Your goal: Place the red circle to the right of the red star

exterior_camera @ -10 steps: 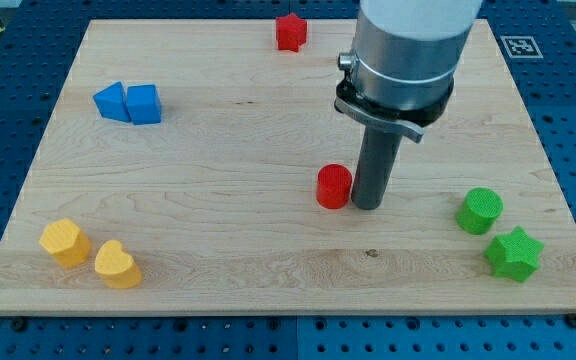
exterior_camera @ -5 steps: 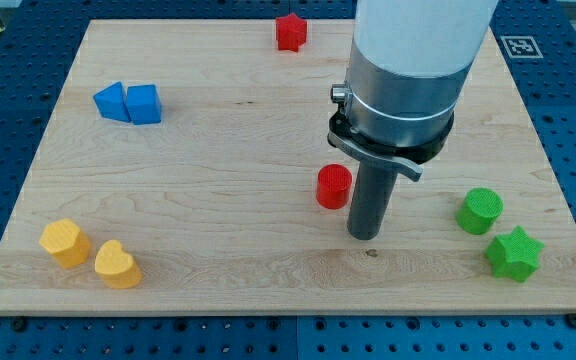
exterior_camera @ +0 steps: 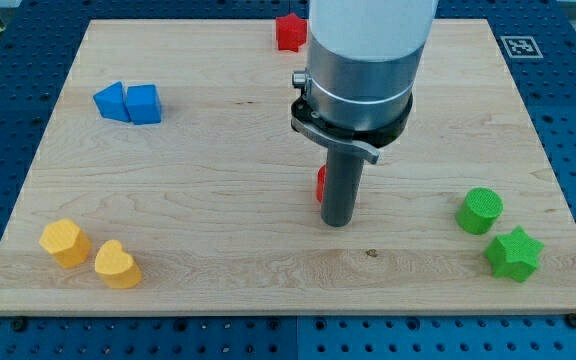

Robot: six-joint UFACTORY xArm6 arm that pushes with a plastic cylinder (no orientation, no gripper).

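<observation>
The red circle is near the board's middle, almost wholly hidden behind my rod; only a red sliver shows at the rod's left edge. My tip rests on the board just below the circle, toward the view's bottom. The red star sits at the view's top edge, partly cut off on its right by the arm's body.
Two blue blocks lie side by side at the upper left. Two yellow blocks sit at the lower left. A green circle and a green star sit at the lower right. The wooden board ends near every edge of the view.
My tip moved from the circle's right side down toward the view's bottom, then left, and now stands in front of the circle. The circle has not visibly moved.
</observation>
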